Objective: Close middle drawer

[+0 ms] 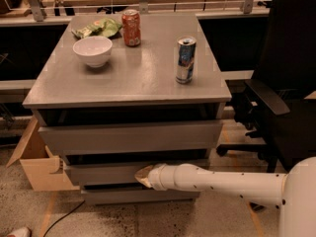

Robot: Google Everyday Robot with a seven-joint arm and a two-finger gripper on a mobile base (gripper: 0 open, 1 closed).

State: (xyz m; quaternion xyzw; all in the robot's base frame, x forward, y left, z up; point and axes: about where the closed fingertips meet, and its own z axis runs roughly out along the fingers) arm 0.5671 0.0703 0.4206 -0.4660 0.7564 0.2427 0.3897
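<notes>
The grey cabinet has three fronts. The middle drawer is the shallow grey front second from the top; it stands out a little from the cabinet, with a dark gap above it. My gripper is at the end of the white arm that reaches in from the right. Its tip lies against the middle drawer's front, right of centre. The top drawer front above it is also pulled out a little.
On the cabinet top stand a white bowl, a red can, a blue-silver can and a green bag. A black office chair stands at the right. An open cardboard box sits at the left.
</notes>
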